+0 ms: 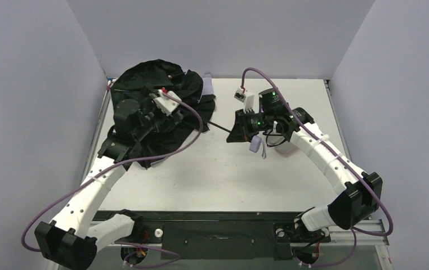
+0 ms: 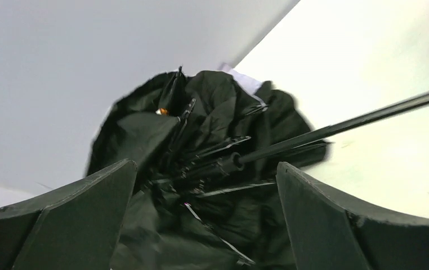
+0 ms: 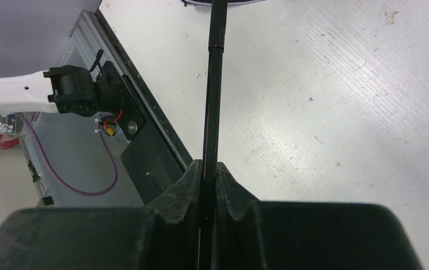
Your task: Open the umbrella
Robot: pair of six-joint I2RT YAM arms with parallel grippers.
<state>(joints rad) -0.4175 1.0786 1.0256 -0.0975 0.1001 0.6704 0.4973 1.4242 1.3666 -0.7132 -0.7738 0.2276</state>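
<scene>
The umbrella (image 1: 170, 93) lies at the back left of the table, its canopy half spread with the black underside up. A thin black shaft (image 1: 219, 126) runs from it to the right. My left gripper (image 1: 143, 120) hovers over the canopy, open. In the left wrist view its fingers (image 2: 91, 214) stand wide apart with ribs, crumpled fabric (image 2: 212, 112) and the shaft (image 2: 364, 119) beyond them, nothing gripped. My right gripper (image 1: 236, 130) is shut on the shaft (image 3: 213, 101) near its handle end. The small lavender handle with strap (image 1: 255, 145) hangs beside that gripper.
Grey walls close in the table on the left, back and right. A black metal rail (image 1: 218, 228) runs along the front edge by the arm bases. The left arm's base joint (image 3: 83, 97) and purple cable (image 3: 77, 180) show in the right wrist view.
</scene>
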